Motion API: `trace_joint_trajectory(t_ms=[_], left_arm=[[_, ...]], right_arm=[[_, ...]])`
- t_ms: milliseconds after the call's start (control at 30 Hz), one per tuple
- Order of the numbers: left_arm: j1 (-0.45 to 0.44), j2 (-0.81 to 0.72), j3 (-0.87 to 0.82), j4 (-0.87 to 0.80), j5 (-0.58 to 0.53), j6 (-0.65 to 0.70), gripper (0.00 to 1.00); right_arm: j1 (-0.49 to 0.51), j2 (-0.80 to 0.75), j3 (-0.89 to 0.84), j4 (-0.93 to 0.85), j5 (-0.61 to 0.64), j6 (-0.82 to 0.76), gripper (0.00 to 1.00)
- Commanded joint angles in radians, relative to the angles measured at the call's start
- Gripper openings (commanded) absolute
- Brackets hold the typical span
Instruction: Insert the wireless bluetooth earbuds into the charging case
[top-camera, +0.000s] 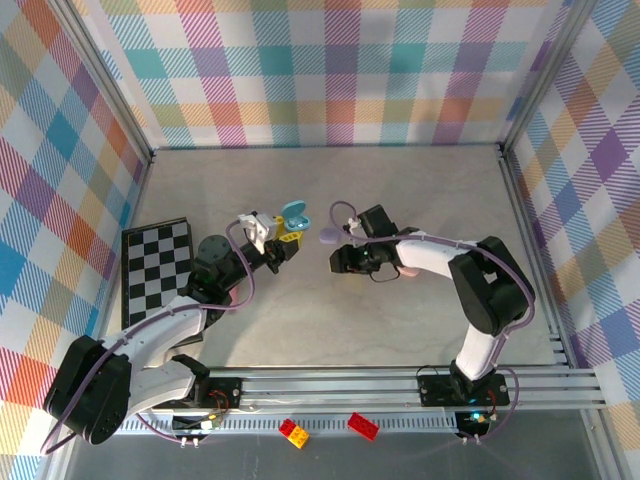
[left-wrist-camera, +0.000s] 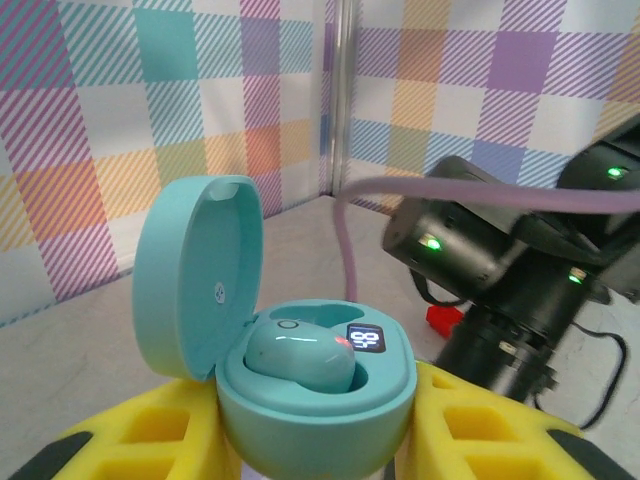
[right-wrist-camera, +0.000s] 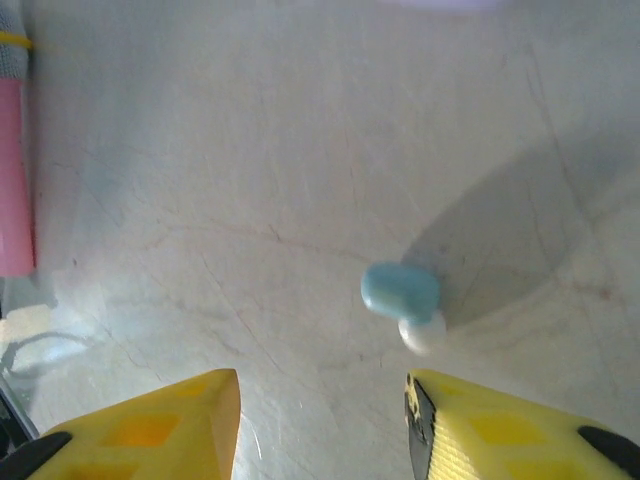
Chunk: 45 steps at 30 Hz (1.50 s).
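Digits legible — display (left-wrist-camera: 367, 338) on charging case (left-wrist-camera: 315, 405) lit.

On your left lies the checkerboard mat (top-camera: 157, 275); yellow brick (top-camera: 293, 432) and red brick (top-camera: 363, 426) (not touching) sit down front.

**Free Table Around the Loose Earbud**

Bare table (right-wrist-camera: 250, 150) is seen on every side of the teal earbud (right-wrist-camera: 402, 292), and the gap between the right pincer (right-wrist-camera: 322, 400) fingers is left open. A pink stick (right-wrist-camera: 15, 180) is laid well aside. The charging case (left-wrist-camera: 315, 400) mouth is half filled by a seated earbud (left-wrist-camera: 300, 355), its raised lid (left-wrist-camera: 195, 270) walling one side.
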<state>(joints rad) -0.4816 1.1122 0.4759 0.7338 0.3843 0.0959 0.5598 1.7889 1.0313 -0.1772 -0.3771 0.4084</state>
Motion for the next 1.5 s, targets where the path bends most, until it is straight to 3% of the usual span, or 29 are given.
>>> trace_joint_trajectory(t_ms=[0, 300, 1167, 1467], left_arm=[[0.006, 0.004, 0.029, 0.034, 0.027, -0.021, 0.36], [0.006, 0.002, 0.033, 0.026, 0.034, -0.031, 0.37], [0.006, 0.027, 0.046, 0.024, 0.036, -0.032, 0.37], [0.006, 0.03, 0.048, 0.022, 0.037, -0.027, 0.37]], right_arm=[[-0.015, 0.082, 0.1, -0.018, -0.016, -0.057, 0.47], [-0.023, 0.24, 0.242, -0.117, -0.13, -0.157, 0.48], [-0.028, 0.132, 0.13, -0.178, -0.174, -0.231, 0.31], [-0.026, 0.129, 0.109, -0.192, -0.165, -0.254, 0.31]])
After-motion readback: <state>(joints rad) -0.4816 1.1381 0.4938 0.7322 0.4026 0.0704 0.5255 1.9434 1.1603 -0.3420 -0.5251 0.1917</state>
